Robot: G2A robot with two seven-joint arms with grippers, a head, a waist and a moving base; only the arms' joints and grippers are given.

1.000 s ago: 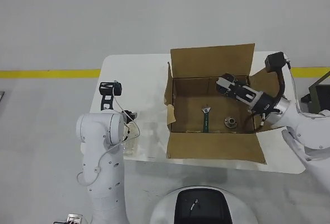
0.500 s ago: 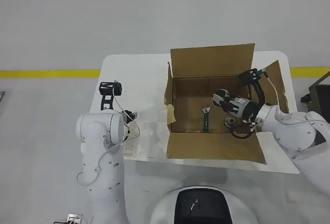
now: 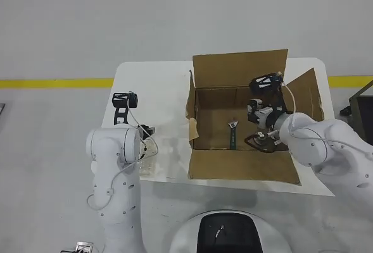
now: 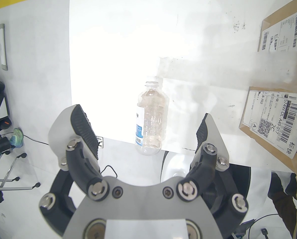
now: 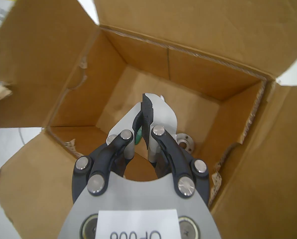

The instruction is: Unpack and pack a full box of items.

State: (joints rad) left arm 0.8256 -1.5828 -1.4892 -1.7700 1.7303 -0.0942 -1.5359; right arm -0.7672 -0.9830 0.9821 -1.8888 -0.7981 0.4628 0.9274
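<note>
An open cardboard box (image 3: 240,69) stands on the right half of the white table (image 3: 154,82). On its floor lie a green-handled wrench (image 3: 233,134) and a metal flange (image 5: 185,143). My right gripper (image 5: 146,101) hangs inside the box mouth above them, shut with nothing held; a bit of the green wrench (image 5: 138,136) shows behind its fingers. From above, that right gripper (image 3: 259,119) is beyond the flange, toward the box's far side. My left gripper (image 4: 144,130) is open above the table's near left edge, a clear plastic bottle (image 4: 150,123) lying just beyond its fingers.
The box's labelled outer side (image 4: 275,115) stands to one side of the bottle. All four flaps are folded outward, the near flap (image 3: 243,166) overhanging toward me. Bare table lies left of the box. A dark unit (image 3: 371,107) stands off the table's right end.
My right arm has swung in from the box's right side, and its gripper has turned, now near the flange. The left arm and bottle have not moved.
</note>
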